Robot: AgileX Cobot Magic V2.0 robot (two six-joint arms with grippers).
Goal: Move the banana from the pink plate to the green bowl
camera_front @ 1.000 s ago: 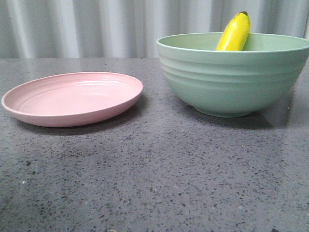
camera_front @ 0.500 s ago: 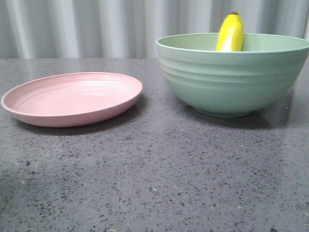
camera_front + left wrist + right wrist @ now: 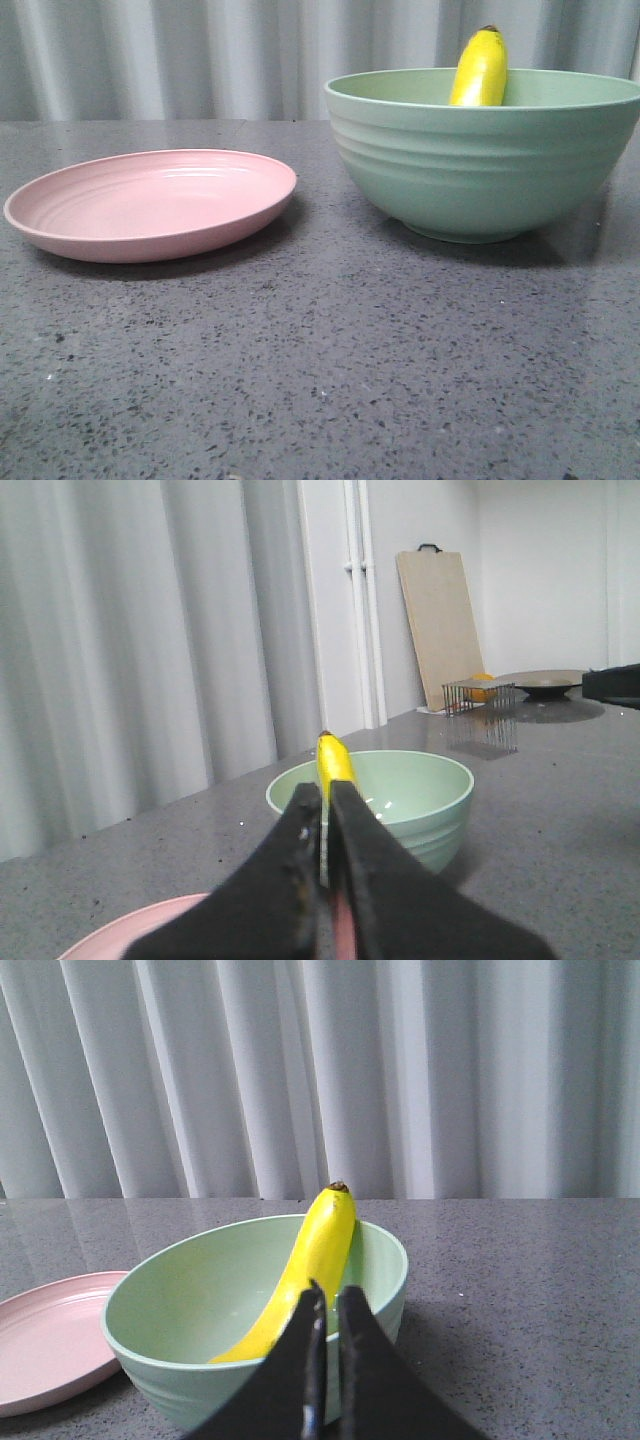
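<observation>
Dark grey speckled stone-look table [image 3: 330, 370] carrying two dishes.

A shallow round pale pink matte plate [image 3: 150, 205] with faint concentric ridges sits on the left of the table, and a large deep mint-green ribbed bowl [image 3: 480, 165] stands on the right, a little farther back. The two are near each other but not touching, with a strip of bare tabletop between them. Each casts a soft shadow on the surface beneath its rim.
</observation>
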